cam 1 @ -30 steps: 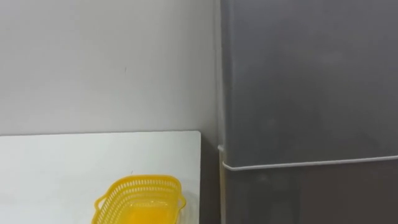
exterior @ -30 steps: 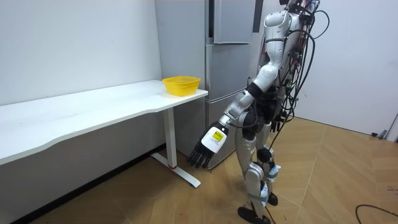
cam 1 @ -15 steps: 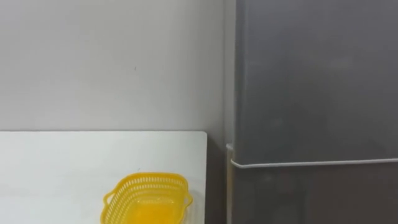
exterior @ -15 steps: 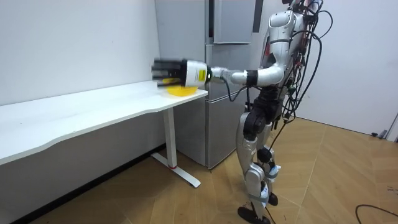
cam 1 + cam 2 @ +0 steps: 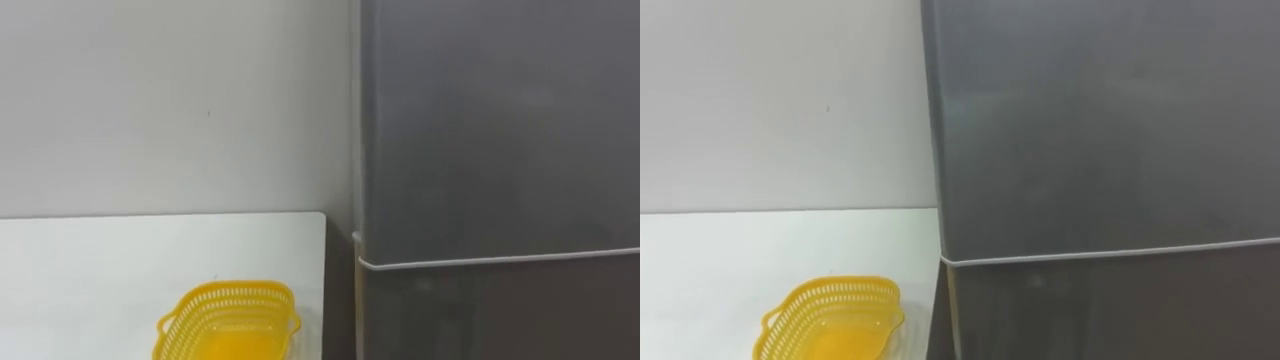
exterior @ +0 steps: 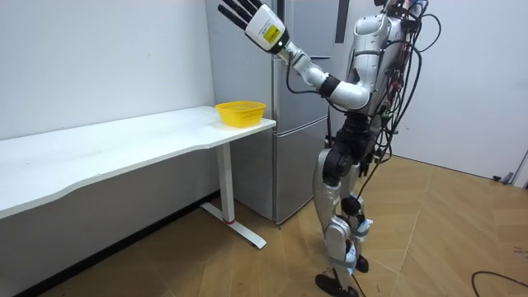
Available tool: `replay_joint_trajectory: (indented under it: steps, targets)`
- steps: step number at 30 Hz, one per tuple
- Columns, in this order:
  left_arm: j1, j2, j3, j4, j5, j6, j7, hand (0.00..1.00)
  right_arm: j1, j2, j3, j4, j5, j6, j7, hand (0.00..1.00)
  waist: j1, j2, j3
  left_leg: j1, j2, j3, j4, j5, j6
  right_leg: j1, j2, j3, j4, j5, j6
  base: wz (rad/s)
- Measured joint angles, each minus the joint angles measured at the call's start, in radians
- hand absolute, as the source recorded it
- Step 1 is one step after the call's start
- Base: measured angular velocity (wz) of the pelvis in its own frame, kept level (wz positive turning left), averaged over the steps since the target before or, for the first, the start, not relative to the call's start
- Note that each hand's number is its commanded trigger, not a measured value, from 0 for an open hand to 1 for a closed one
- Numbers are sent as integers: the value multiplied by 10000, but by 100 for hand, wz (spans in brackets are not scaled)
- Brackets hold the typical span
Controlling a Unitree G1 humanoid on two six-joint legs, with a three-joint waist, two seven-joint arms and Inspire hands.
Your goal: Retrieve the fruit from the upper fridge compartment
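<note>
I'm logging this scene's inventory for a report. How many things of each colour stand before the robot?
Yellow: 1, the basket
White: 1, the table
Grey: 1, the fridge
Total: 3
</note>
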Motion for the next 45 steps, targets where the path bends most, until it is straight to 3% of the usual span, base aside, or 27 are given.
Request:
replay_joint_trajectory:
  steps: [6, 13, 22, 26, 30, 37, 45]
  targets:
    - [-225, 8, -1389, -364, -1459, 29, -2172, 0, -5, 9, 189, 116, -47, 17, 169, 0, -82, -142, -10, -57, 2, 44, -21, 1, 0, -103, 16, -3, 34, 13, -9, -2]
    - [-679, 30, -2537, -359, -1458, 410, -4229, 0, -409, 6, 366, 129, -153, 0, -23, 0, -492, -179, 28, -241, 9, 66, -19, 1, 0, -262, 65, 19, 12, 34, -11, -1]
    - [-966, 106, -2963, -350, -1590, 929, -5945, 0, -652, -2, 429, 514, -274, 28, 8, 0, -645, -75, -4, -191, 57, 46, -31, 1, 0, -258, 127, 240, 9, 54, -40, -7]
    - [-970, 103, -3168, -250, -1865, 1221, -6558, 0, -771, -34, 492, 600, -221, 141, 8, 0, -801, -18, 63, -189, 68, 234, -45, 1, 0, -280, 126, 252, 14, 55, -42, -4]
    - [-970, 110, -3401, -134, -1882, 1653, -7284, 0, -808, -33, 585, 638, -205, 141, 16, 0, -945, 43, 41, -178, 69, 293, -46, 1, 0, -275, 131, 343, 17, 62, -51, -5]
    - [-971, 115, -3555, -92, -2248, 1922, -8287, 0, -810, -40, 589, 634, -79, 152, 1, 0, -1059, 59, 29, -178, 96, 357, -44, 1, 0, -329, 149, 407, 35, 72, -68, -1]
    - [-974, 116, -3580, -84, -2249, 1972, -8832, 0, -813, -41, 783, 634, -66, 150, 8, 0, -1070, 1, 28, -161, 115, 429, -44, 2, -2, -348, 164, 422, 51, 78, -77, 0]
